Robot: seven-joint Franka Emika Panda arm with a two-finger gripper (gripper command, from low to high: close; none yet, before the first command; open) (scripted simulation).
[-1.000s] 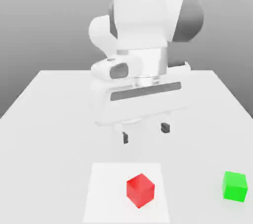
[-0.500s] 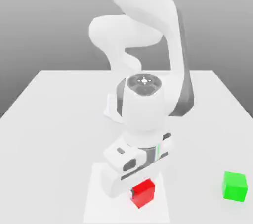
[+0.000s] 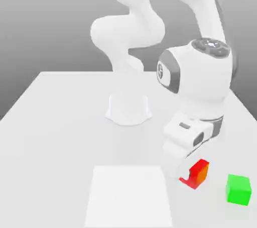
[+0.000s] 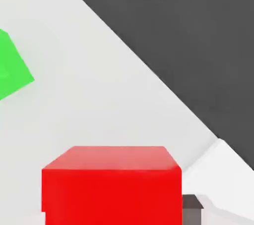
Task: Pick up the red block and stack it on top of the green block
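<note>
In the hand view, the picture's edge cuts off the green block (image 4: 14, 68) and red block (image 4: 113, 196).

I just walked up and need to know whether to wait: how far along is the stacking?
Looks done: the red block is in the gripper's grasp, off the white square. In hand: it appears to be on its way over, beside the green block and apart from it. Left: get it above the green block, lower it and let go.
</note>
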